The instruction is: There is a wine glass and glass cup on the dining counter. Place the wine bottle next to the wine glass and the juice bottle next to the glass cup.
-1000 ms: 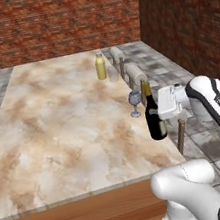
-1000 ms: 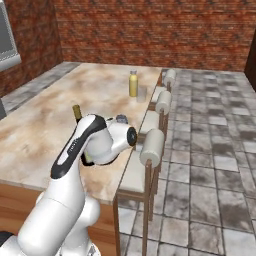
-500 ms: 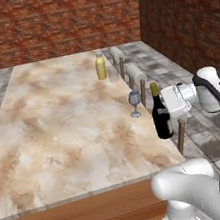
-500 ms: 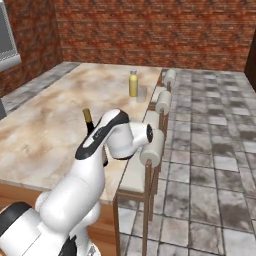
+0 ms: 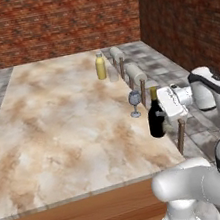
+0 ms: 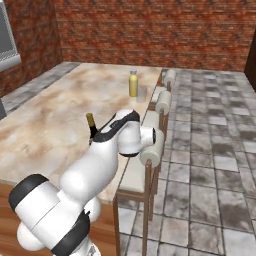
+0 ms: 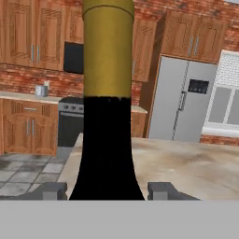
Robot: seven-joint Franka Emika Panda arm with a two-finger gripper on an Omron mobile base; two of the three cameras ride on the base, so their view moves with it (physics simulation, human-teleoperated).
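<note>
Near-black wine bottle [image 5: 156, 119] upright on dining counter [image 5: 60, 135] near right edge, just beside wine glass [image 5: 135, 100], gripper [image 7: 108, 190] fingers clamped on either side of its body.

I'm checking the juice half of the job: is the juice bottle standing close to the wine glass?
No, the juice bottle stands far up the dining counter, well apart from the wine glass.

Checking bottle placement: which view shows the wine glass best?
The left base view: the wine glass stands clear on the dining counter, just beyond the wine bottle that the gripper holds. In the right base view the arm covers that spot; the hand view looks past the bottle neck toward cabinets.
</note>
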